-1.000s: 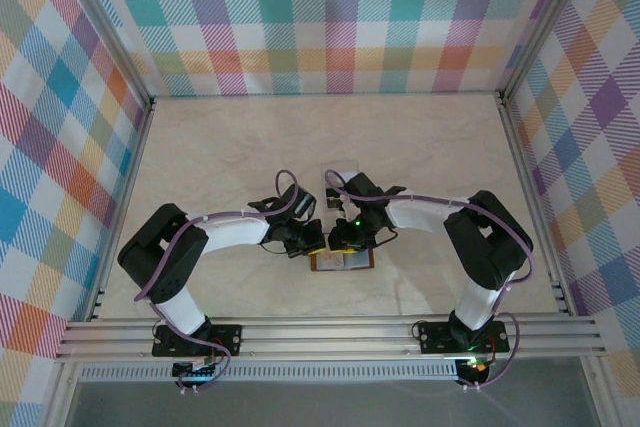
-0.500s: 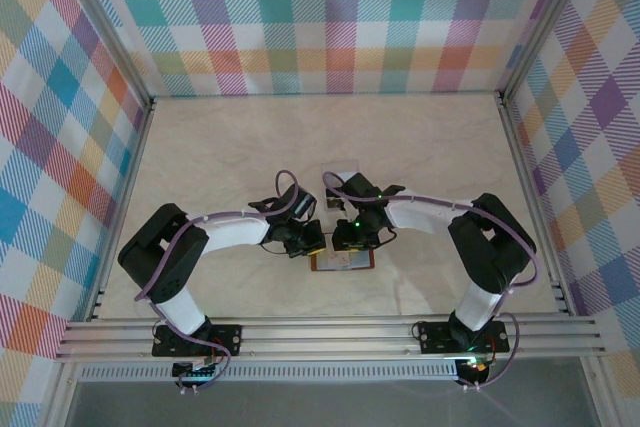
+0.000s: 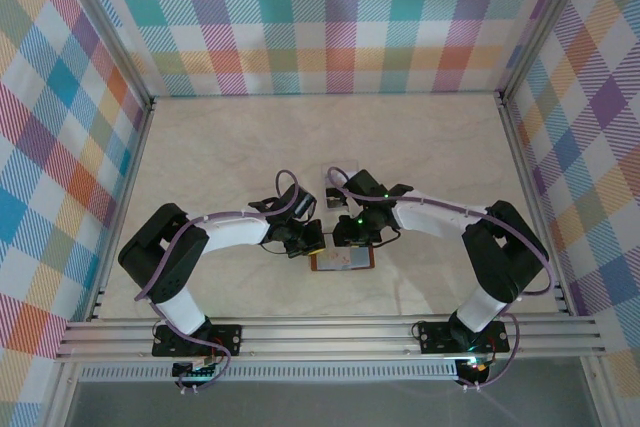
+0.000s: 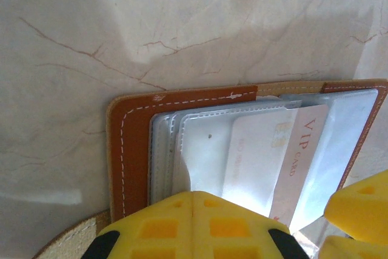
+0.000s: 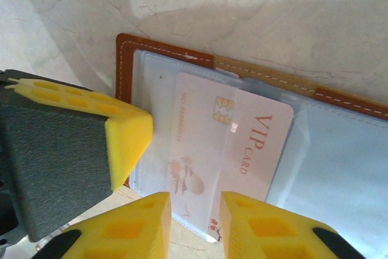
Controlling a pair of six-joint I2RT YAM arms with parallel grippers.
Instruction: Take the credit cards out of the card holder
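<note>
The card holder (image 3: 342, 261) lies open on the table, brown leather (image 4: 136, 144) with clear inner pockets. A white credit card (image 5: 230, 144) with red "VIP CARD" lettering sits at an angle, partly inside a pocket; the same card (image 4: 273, 156) appears in the left wrist view. My left gripper (image 4: 193, 197) is shut, its yellow tips resting on the pocket sleeves at the holder's left part. My right gripper (image 5: 195, 218) hangs just over the card's near edge, its fingers (image 5: 151, 225) apart with the edge below the gap. In the top view both grippers (image 3: 312, 239) (image 3: 350, 237) meet over the holder.
A pale clear rectangle (image 3: 340, 173) lies just behind the grippers, partly hidden by the right arm. Plaid walls and metal rails (image 3: 330, 332) fence the marble table (image 3: 230, 147). The left gripper's finger (image 5: 124, 141) stands close beside my right fingers.
The right arm's elbow and forearm have swung a little to the right while its gripper stays over the holder. The left arm and the holder have not moved.
</note>
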